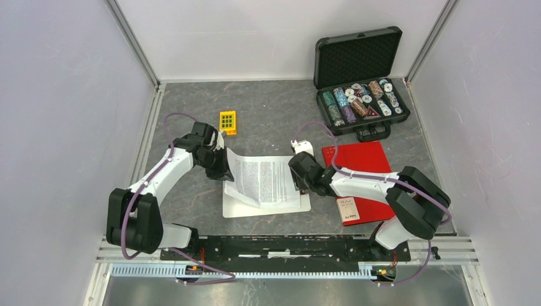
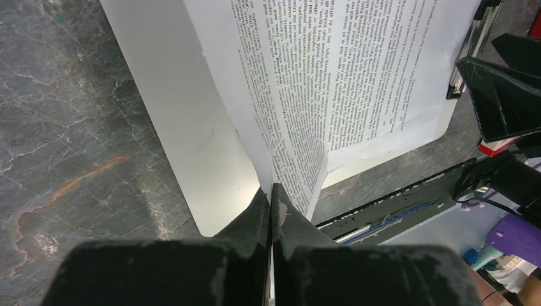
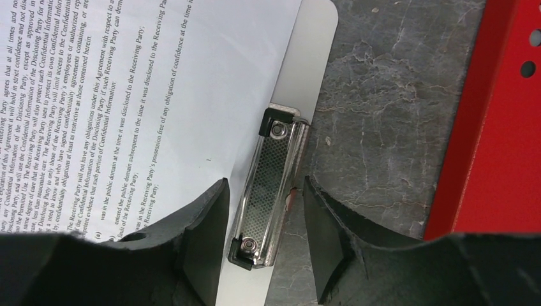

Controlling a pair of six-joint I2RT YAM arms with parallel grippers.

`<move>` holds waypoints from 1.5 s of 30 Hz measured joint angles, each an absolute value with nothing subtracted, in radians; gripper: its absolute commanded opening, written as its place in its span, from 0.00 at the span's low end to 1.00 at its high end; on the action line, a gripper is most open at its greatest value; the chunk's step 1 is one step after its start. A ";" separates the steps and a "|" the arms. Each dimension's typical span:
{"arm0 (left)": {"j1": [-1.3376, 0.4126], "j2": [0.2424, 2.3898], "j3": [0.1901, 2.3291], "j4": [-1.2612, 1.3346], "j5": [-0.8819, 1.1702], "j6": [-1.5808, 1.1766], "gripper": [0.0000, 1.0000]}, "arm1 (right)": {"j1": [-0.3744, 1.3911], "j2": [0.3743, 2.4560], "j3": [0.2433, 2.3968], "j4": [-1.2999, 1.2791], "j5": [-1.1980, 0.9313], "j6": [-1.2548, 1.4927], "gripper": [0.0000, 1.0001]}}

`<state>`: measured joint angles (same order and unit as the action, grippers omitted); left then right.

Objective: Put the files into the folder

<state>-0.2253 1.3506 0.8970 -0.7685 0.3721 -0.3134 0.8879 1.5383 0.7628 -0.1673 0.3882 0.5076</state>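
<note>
while the left gripper [image 2: 271, 194] is clenched on the raised edge of the files [image 2: 357, 70], the right gripper [image 3: 265, 185] stands released. its jaws straddle the metal clip [image 3: 268, 185] of the white clipboard [image 3: 319, 38]

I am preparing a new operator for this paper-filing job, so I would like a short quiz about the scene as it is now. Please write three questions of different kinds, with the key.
1. True or false: the left gripper is shut on an edge of the files.
2. Short answer: is the red folder open or closed?
3. Choose one: the right gripper, open, has one finger on each side of
A) the folder
B) the metal clip of the clipboard
C) the files

Key: 1 true; 2 closed; 3 B.
</note>
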 measured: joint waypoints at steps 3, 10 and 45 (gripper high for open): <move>-0.227 1.349 0.882 -0.757 0.372 -0.329 0.04 | 0.888 1.547 0.763 -0.168 0.382 0.516 0.49; -0.242 1.350 0.836 -0.722 0.358 -0.378 0.06 | 0.888 1.567 0.756 -0.163 0.382 0.544 0.33; -0.255 1.345 0.761 -0.662 0.247 -0.515 0.19 | 0.817 1.442 0.538 0.135 0.289 0.668 0.00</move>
